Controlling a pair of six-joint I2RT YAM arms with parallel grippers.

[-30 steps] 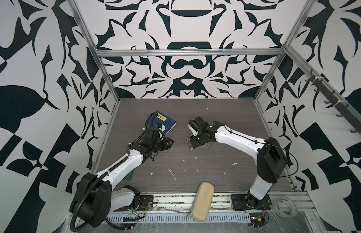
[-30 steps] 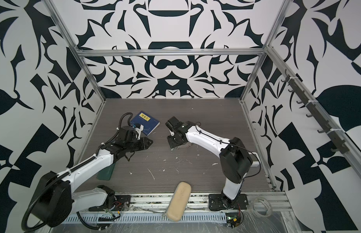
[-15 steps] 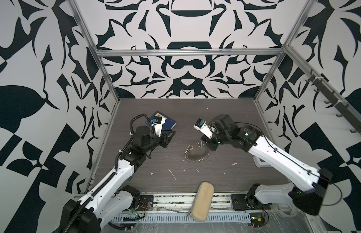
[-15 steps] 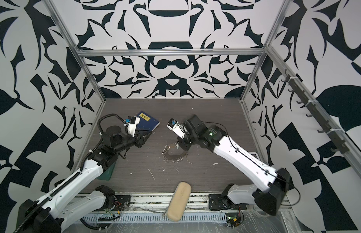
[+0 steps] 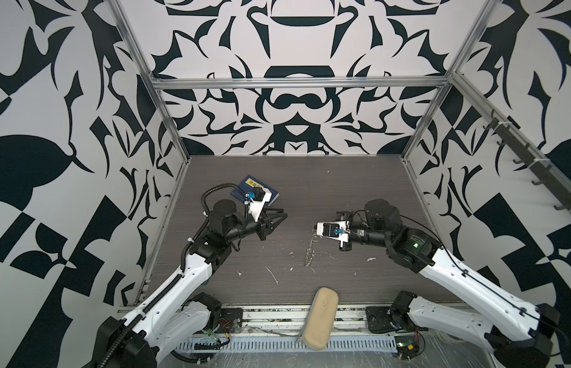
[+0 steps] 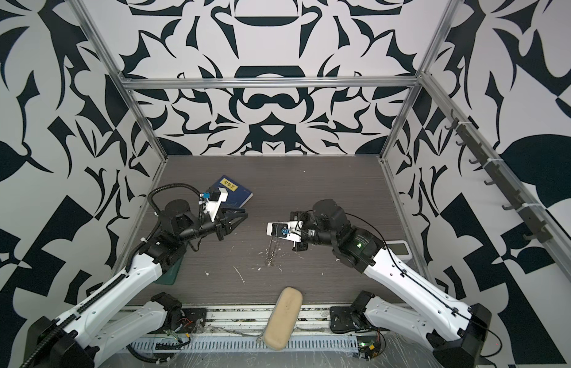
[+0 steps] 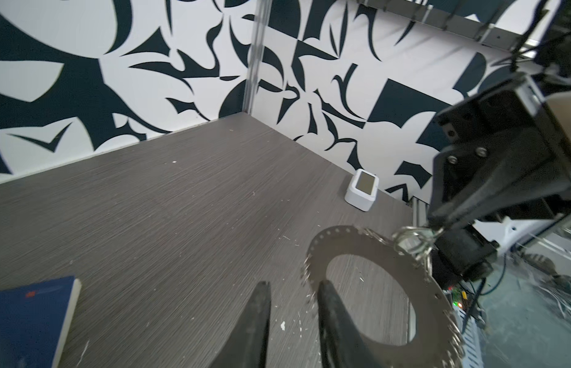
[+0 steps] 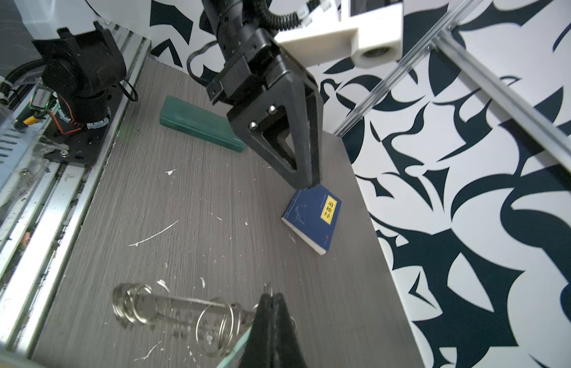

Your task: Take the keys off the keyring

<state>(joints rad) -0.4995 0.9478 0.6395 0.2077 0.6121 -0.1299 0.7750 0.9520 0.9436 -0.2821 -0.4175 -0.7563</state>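
The right tool (image 7: 435, 230) is pressed together on a wire loop at the rim of the keyring (image 7: 341, 243), dangling it over the table (image 7: 182, 207) - probably to present it. The left tool (image 7: 292, 288) is spread and empty, just beside the ring's near edge - a pale green tag (image 8: 234, 349) hugs the right tool.

A robotics lab cell: black-and-white patterned wall panels (image 5: 293, 105) on aluminium frame bars (image 5: 296, 83) enclose a grey wood-grain tabletop (image 5: 309, 178) and two bolted-down white-and-black robot arms (image 5: 194, 270).
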